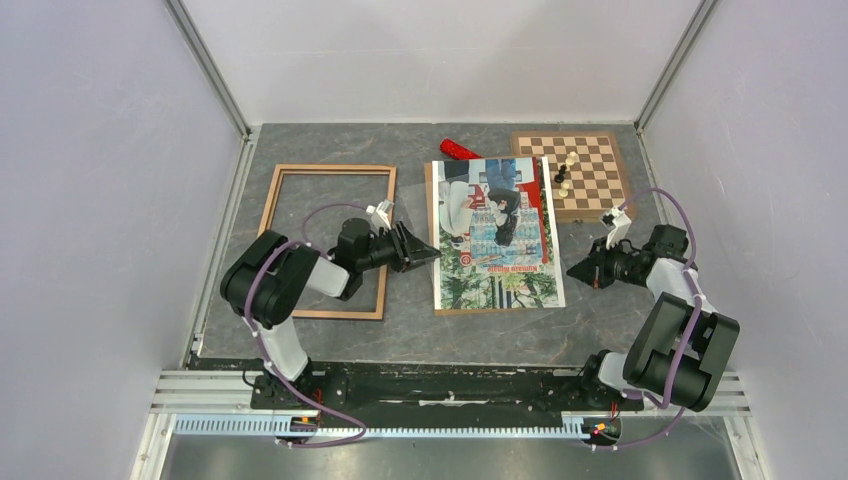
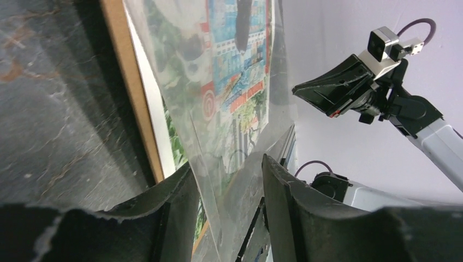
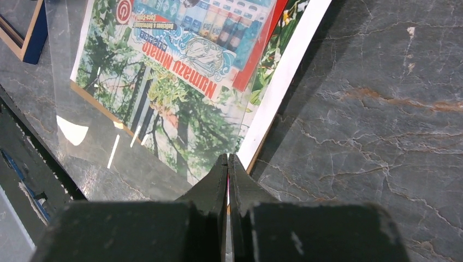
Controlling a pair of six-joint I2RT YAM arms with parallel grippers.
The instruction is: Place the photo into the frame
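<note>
Dark marbled tabletop between lilac walls. The photo lies face up in the middle on a brown board, with a clear sheet over it. The frame lies flat and empty to the left, beside the photo but not touching it. A chessboard with a few pieces sits at the far right, and a red object lies just beyond the photo.

The left tool is at the photo's left edge, jaws apart on either side of the clear sheet's raised edge. A gap shows, so it is not yet pinched. The right tool has its jaws pressed together on the clear sheet's corner and sits just off the photo's near right corner.

Step in hand, as I judge it: taking hold of the clear sheet that covers the photo. No placing has begun.

Next move:
- Bring the left jaws together on the sheet's edge.
- Lift or slide it away without dragging the print along.
- Then pick up the photo by an edge and carry it left to the frame.

The thin, slick sheet may slip.
</note>
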